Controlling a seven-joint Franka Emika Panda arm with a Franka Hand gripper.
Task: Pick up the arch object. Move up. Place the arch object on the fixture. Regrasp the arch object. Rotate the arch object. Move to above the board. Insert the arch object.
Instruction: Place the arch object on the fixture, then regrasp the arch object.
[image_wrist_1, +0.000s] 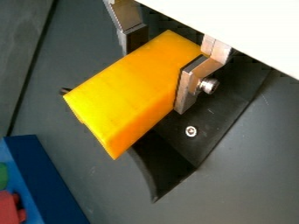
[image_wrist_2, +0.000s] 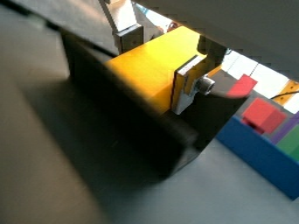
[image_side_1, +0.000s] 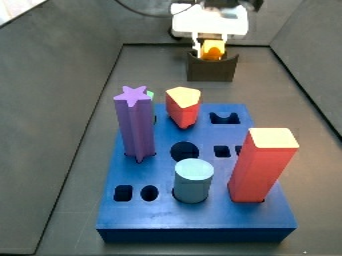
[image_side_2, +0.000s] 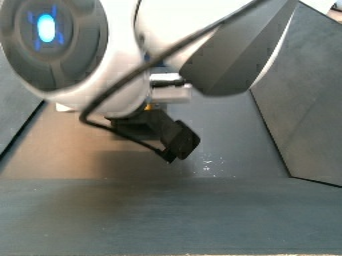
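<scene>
Gripper (image_wrist_1: 158, 61) clamped on the arch object (image_wrist_1: 126, 94), right over the fixture (image_side_1: 211, 69), at 12 o'clock beyond the board (image_side_1: 201, 175) in a side view; no legible writing anywhere

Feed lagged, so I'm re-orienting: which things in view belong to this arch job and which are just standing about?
In the job:
- arch object, yellow-orange, clamped in the gripper jaws
- fixture, right under the gripper
- board, blue

Standing about, on the board:
- purple star peg
- red rounded-triangle peg
- red block
- light blue cylinder
</scene>
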